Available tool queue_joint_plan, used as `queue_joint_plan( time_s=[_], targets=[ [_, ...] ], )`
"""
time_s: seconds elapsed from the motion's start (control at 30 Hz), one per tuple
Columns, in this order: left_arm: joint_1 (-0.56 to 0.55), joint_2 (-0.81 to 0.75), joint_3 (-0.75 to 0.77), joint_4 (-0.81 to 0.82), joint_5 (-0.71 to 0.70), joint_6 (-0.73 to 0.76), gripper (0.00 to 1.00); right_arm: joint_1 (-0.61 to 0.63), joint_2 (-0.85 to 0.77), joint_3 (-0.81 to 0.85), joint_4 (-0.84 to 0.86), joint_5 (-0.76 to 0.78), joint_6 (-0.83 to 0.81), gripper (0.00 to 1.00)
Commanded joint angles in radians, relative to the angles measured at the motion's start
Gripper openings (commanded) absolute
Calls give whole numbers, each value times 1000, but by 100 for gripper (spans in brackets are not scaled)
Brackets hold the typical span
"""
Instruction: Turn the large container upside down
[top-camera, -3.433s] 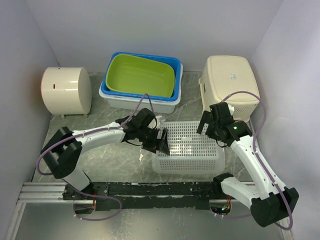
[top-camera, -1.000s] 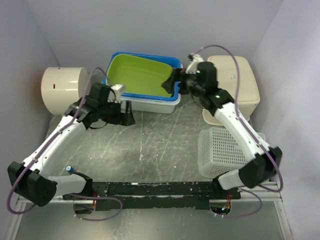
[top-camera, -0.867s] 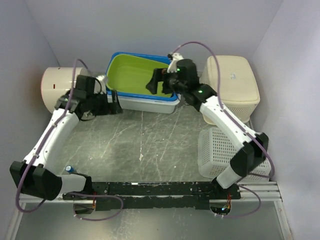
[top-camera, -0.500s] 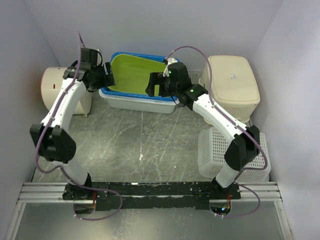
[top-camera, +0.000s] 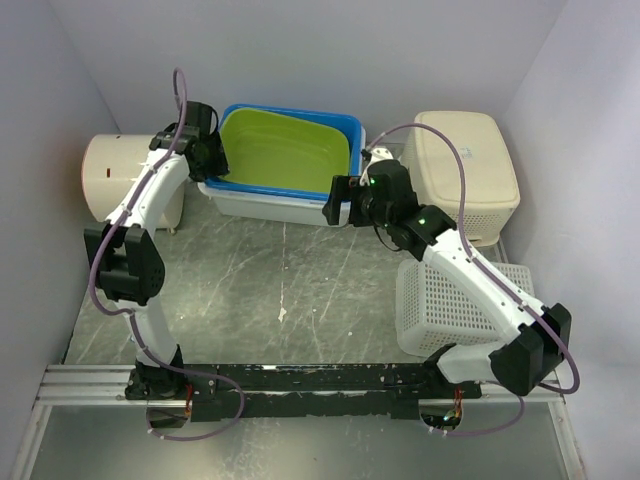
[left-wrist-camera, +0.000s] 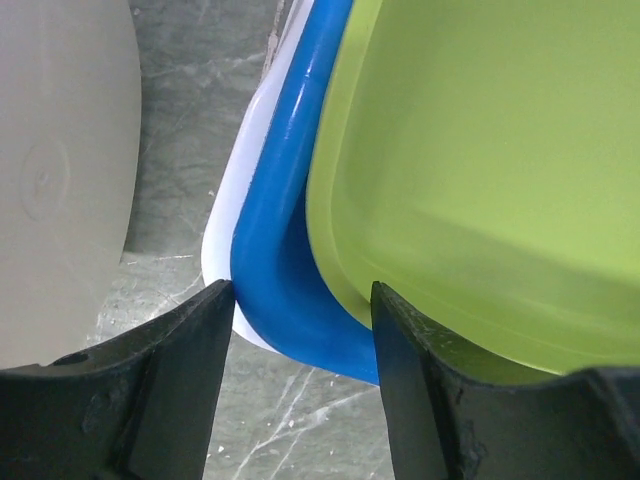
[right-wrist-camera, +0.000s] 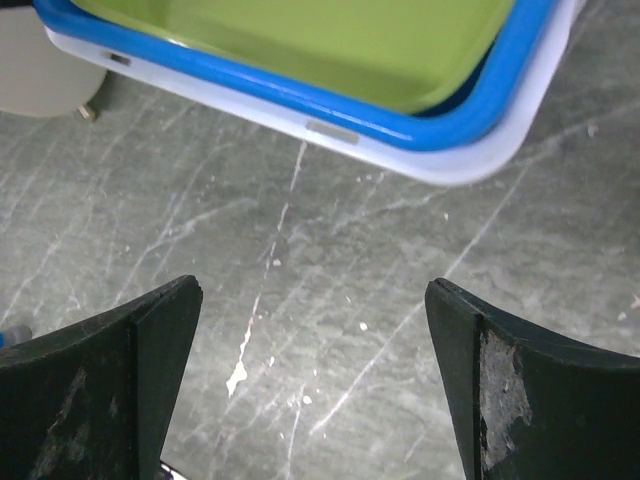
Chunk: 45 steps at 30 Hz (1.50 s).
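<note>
Three tubs are nested at the back centre: a green tub (top-camera: 285, 150) in a blue tub (top-camera: 345, 125) in a white tub (top-camera: 270, 205). My left gripper (top-camera: 208, 160) is at their left corner. In the left wrist view (left-wrist-camera: 303, 330) its jaws are open and straddle the corner rims of the white tub (left-wrist-camera: 225, 230), blue tub (left-wrist-camera: 290, 200) and green tub (left-wrist-camera: 480, 150). My right gripper (top-camera: 338, 203) is open and empty, just in front of the tubs' front right corner. In the right wrist view (right-wrist-camera: 312, 300) it hangs over bare table, with the blue rim (right-wrist-camera: 400, 125) beyond it.
A beige upturned basket (top-camera: 460, 160) stands at the back right. A white mesh basket (top-camera: 460, 300) lies at the right, under my right arm. A cream cylinder bin (top-camera: 120, 180) lies at the back left, close beside my left gripper (left-wrist-camera: 60, 180).
The mesh basket went from the table's middle to the right side. Both arms moved back to the tubs; the right gripper then drew back from over the green tub to the front right corner.
</note>
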Motion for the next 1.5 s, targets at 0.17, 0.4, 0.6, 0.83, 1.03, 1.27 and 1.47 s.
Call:
queue_joint_plan(
  time_s=[0.17,0.4,0.6,0.83,1.03,1.27,1.47],
  targets=[
    [-90,12,79,68,-127,-15,65,-2,-22,-37,-39,5,35,96],
    [-108,7,73,71,-187,-16,66,-2,-17,-35,-36,-18,40,96],
    [-116,43,85,79,-147,-25,65,-2,-20,-49,-39,-22,41,96],
    [-116,77,40,103,-143,-53,61,-2,-36,-68,-41,-22,49,96],
    [-116,69,0,131,-137,-66,50,-1,-36,-65,-48,-23,48,96],
    [-117,-13,80,112,-151,-38,12,-1,-50,-39,-63,-20,50,96],
    [-118,-125,170,111,-132,-11,7,-1,-90,5,-58,-23,-17,96]
  ],
)
